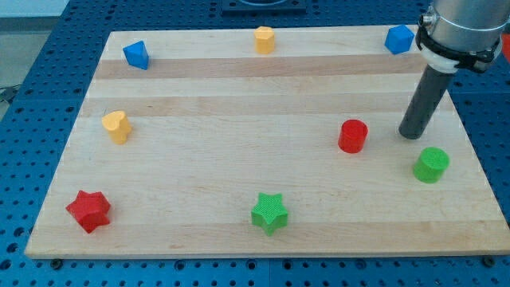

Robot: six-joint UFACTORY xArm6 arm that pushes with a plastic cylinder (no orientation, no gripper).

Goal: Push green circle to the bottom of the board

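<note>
The green circle (431,164) is a short green cylinder near the view's right edge of the wooden board (239,104), below the middle. My tip (412,135) rests on the board just above and a little left of it, with a small gap between them. A red circle (352,136) stands to the left of my tip.
A green star (269,213) and a red star (88,210) lie near the view's bottom. A yellow heart (117,126) is at the left. A blue block (136,55), a yellow block (264,39) and a blue block (398,38) line the top.
</note>
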